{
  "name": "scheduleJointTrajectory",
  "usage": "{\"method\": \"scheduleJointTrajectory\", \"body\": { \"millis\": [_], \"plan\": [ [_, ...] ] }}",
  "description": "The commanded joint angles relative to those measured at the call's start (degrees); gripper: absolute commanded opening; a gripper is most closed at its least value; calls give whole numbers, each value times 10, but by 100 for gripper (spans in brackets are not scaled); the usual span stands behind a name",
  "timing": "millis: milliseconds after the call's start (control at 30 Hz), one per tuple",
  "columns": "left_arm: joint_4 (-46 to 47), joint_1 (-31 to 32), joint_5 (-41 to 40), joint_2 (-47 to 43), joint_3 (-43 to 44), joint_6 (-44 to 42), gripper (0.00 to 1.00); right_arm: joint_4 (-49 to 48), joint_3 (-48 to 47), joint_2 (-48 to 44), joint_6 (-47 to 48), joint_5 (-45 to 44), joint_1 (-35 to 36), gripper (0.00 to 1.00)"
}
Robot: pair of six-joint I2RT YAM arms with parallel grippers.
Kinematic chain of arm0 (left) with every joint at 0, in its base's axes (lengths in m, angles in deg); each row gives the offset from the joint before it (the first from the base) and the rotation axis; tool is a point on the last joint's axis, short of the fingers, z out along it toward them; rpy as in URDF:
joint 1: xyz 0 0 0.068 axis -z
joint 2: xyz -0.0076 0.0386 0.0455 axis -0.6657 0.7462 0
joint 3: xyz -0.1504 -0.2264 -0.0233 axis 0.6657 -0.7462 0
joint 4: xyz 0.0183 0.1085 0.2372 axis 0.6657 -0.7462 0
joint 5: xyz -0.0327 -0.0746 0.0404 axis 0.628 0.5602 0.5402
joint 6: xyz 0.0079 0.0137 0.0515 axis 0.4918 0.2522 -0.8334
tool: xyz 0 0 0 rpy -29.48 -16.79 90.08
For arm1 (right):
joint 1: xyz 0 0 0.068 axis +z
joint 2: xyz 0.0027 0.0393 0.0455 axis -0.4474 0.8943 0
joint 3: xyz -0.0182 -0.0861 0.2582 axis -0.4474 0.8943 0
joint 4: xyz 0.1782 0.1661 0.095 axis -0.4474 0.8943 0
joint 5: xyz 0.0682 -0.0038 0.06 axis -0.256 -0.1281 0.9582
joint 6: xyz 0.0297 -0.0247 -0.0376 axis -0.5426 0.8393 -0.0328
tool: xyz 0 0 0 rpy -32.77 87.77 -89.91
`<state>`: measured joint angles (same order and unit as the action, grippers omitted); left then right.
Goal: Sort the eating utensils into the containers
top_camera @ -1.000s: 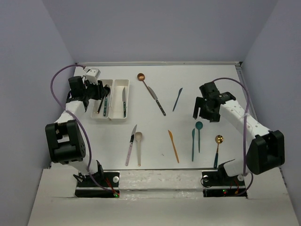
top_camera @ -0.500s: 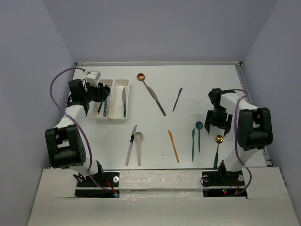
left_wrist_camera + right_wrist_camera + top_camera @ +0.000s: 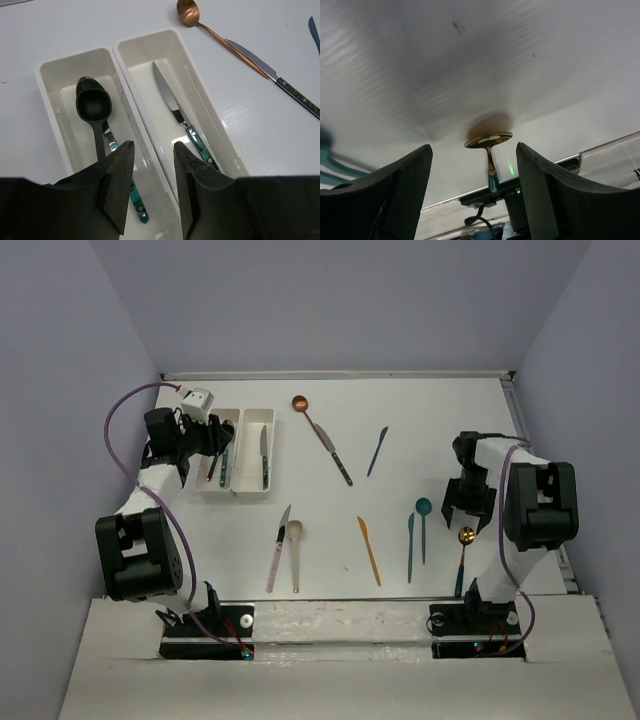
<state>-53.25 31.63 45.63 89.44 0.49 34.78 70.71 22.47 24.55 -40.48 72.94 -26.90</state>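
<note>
While the left gripper (image 3: pixel 152 150) is held half open and empty over two white rectangular plastic trays (image 3: pixel 145 39) | right gripper (image 3: pixel 474 149) is spread wide, nothing gripped | gold metal spoon (image 3: pixel 489 139) is seen between its fingers, on the white table (image 3: pixel 470 60).

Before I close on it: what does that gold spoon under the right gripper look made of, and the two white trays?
Gold spoon: looks like metal with a polished gold finish, since the bowl's rim glints brightly. The far end of its handle seems teal; I can't tell that material.
White trays: probably moulded plastic with a glossy finish, judging by the smooth rounded corners, thin walls and soft highlights.
</note>
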Motion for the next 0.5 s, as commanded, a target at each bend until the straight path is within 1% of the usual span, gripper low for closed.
{"method": "scheduleJointTrajectory", "body": {
  "millis": [0,67,100,167,200,233,267,300,333,400,433,467],
  "plan": [
    [27,0,15,-25,-9,6,48,-41,-25,-95,-3,19,-2,74],
    [27,0,15,-24,-8,6,48,-60,-23,-145,-16,41,-2,75],
    [26,1,16,-24,-7,6,48,-86,-1,-198,-20,54,-2,76],
    [27,1,16,-24,-9,4,48,-120,38,-256,-32,92,-2,77],
    [28,1,16,-25,-10,3,48,-153,59,-284,-48,91,-2,77],
    [31,0,16,-25,-11,4,48,-168,98,-342,-82,87,-2,77],
    [32,0,17,-25,-11,5,48,-180,118,-371,-98,74,-2,77],
    [32,0,17,-25,-11,6,48,-186,135,-427,-113,64,-2,78],
    [33,0,20,-24,-11,7,48,-187,165,-454,-150,54,-2,78],
    [33,0,27,-22,-11,12,49,-188,198,-504,-191,24,-2,79],
    [34,0,32,-22,-11,13,49,-185,233,-551,-249,15,-2,79],
    [34,0,33,-21,-11,14,49,-183,248,-573,-272,2,-2,83]
  ]
}}
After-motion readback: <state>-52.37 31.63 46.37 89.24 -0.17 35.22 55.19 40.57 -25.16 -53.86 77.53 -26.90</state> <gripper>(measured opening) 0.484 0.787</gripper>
